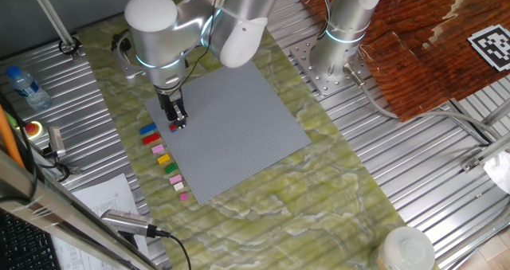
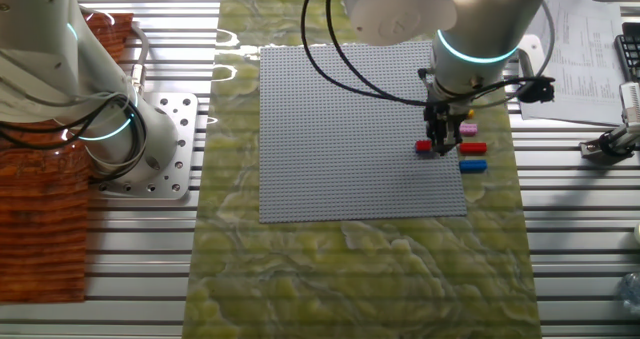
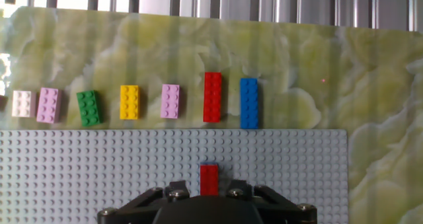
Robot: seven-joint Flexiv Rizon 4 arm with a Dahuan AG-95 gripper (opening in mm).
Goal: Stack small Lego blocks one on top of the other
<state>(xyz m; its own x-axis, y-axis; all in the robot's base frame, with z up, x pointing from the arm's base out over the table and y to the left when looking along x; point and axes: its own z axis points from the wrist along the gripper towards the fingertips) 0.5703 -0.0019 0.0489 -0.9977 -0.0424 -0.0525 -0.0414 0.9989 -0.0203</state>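
Small red plastic Lego brick [image 3: 209, 179] sits on a blue brick on the flat grey studded baseplate [image 3: 99, 164] near its edge | gripper [image 1: 177, 122] directly over it, fingers either side, grip cannot be judged | row of loose bricks on green marbled mat [image 3: 297, 72] beside plate: blue [image 3: 248, 102], red [image 3: 212, 96], pink [image 3: 170, 101], yellow [image 3: 129, 102], green [image 3: 88, 108]

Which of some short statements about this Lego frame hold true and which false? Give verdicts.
1. A red brick sits on a blue brick on the grey baseplate at the end effector. True.
2. The loose blue brick lies on the baseplate. False: it lies on the green mat, beside a red brick.
3. The green brick lies between a pink brick and the yellow brick. True.
4. The loose bricks are stacked. False: they lie singly in a row.
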